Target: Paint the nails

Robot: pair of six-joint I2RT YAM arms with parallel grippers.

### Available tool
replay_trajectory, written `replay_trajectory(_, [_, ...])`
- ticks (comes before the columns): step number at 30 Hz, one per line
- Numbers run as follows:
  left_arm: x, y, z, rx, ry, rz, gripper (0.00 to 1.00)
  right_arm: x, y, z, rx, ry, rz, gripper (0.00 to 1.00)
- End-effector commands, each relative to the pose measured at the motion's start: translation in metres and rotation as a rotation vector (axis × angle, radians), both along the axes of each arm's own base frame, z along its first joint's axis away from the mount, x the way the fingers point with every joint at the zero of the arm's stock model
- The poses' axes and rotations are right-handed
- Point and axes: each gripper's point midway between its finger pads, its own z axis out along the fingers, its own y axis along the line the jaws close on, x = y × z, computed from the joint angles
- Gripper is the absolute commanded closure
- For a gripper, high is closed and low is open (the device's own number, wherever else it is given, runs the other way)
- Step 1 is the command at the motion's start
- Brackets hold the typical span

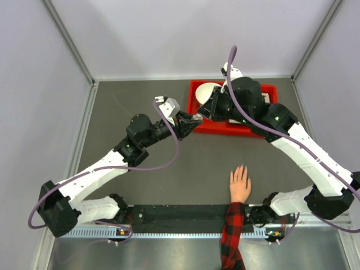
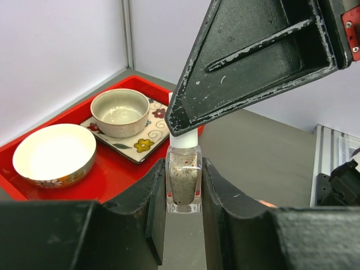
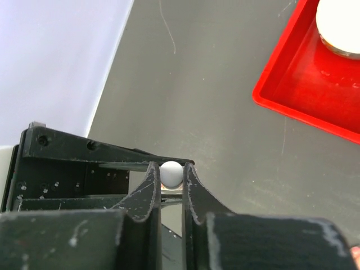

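Grey table point(image 1: 146, 185), top view. Both arms reach inward and meet near 12 o'clock of the table centre, just off the near-left corner of the red tray point(image 1: 264, 130), which sits at 1 o'clock. Human hand point(image 1: 240, 184) lies flat, palm down, at 4 o'clock, fingers pointing to 12, with its plaid sleeve point(image 1: 233, 236) running off the near edge. The tray holds a white bowl point(image 2: 54, 154) and a beige cup point(image 2: 120, 112); the cup stands on a patterned square plate point(image 2: 140, 143). Left gripper point(image 2: 183, 167): jaws nearly closed, pinching the flat sides of a small glass bottle point(image 2: 184, 188) held upright above the table; contents pale and speckled. Right gripper point(image 3: 170, 169): comes from above, jaws drawn in to a narrow gap and clamped on the bottle's white cap point(image 3: 171, 174); the cap is seated on the bottle neck. The nails point(image 1: 242, 167) tip the fingers at the 12 o'clock end of the hand, too small in the top view to resolve any coating. They lie at 5 o'clock from the bottle, well apart from both grippers, nothing touching them.
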Motion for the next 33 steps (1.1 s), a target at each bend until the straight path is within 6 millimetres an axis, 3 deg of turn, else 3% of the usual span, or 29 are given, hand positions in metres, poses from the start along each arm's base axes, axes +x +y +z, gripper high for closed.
replay_trajectory(1, [-0.006, 0.0, 0.042, -0.095, -0.034, -0.015, 1.0, -0.014, 0.004, 0.023, 0.015, -0.074, 0.088, 1.0])
replay_trajectory(3, [-0.015, 0.003, 0.049, -0.122, -0.013, -0.052, 1.0, -0.023, 0.001, 0.028, -0.022, -0.155, 0.172, 1.0])
replay_trajectory(5, [-0.026, 0.003, 0.055, -0.135, -0.006, -0.116, 1.0, -0.031, 0.0, 0.048, -0.038, -0.339, 0.286, 1.0])
replay_trajectory(6, [-0.032, 0.003, 0.057, -0.151, 0.026, -0.157, 1.0, -0.04, 0.007, 0.038, -0.044, -0.38, 0.382, 1.0])
replay_trajectory(7, [-0.037, 0.003, 0.061, -0.165, 0.03, -0.191, 1.0, -0.045, 0.01, 0.051, -0.022, -0.476, 0.425, 1.0])
replay_trajectory(9, [-0.049, 0.001, 0.064, -0.174, 0.07, -0.28, 1.0, -0.063, 0.007, 0.053, -0.044, -0.602, 0.539, 1.0])
replay_trajectory(12, [-0.064, 0.0, 0.065, -0.171, 0.092, -0.36, 1.0, -0.067, -0.002, 0.061, -0.082, -0.686, 0.565, 1.0])
replay_trajectory(20, [-0.097, 0.006, 0.066, -0.197, 0.059, -0.506, 1.0, -0.085, -0.004, 0.075, 0.0, -0.739, 0.665, 1.0])
replay_trajectory(33, [-0.116, 0.005, 0.053, -0.132, 0.06, -0.633, 1.0, -0.113, -0.006, 0.071, 0.049, -0.77, 0.865, 1.0])
